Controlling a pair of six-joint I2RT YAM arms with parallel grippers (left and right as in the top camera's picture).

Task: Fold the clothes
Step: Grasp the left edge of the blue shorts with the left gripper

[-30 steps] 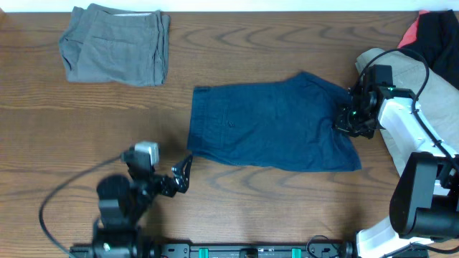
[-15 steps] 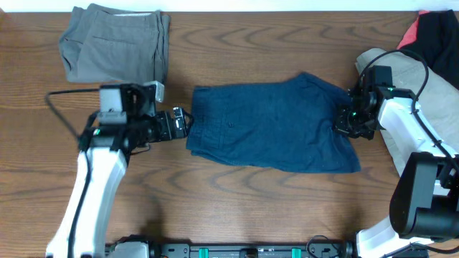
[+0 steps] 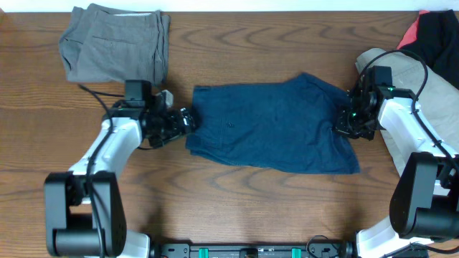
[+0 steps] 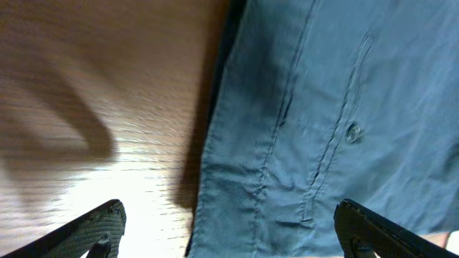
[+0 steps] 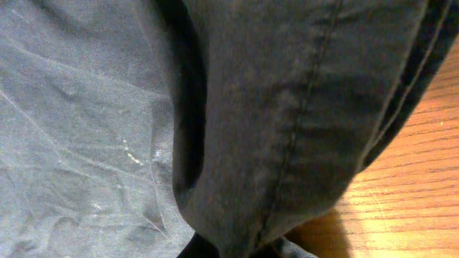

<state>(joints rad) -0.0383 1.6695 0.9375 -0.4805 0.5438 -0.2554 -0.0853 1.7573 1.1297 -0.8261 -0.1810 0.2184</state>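
Dark blue shorts (image 3: 276, 127) lie flat in the middle of the table. My left gripper (image 3: 188, 120) is open at the shorts' left edge; in the left wrist view its fingertips (image 4: 229, 233) straddle the waistband edge of the shorts (image 4: 323, 129) with a button showing. My right gripper (image 3: 346, 120) is shut on the shorts' right edge; in the right wrist view a fold of the dark fabric (image 5: 287, 129) fills the frame and runs down into the jaws.
Folded grey shorts (image 3: 115, 43) lie at the back left. A pile of clothes, beige (image 3: 430, 79) and black with red (image 3: 437, 32), sits at the back right. Brown wood table (image 3: 237, 201) shows around the shorts.
My left arm has swung from the front left up to the left edge of the blue shorts. The right arm and the shorts have barely moved.
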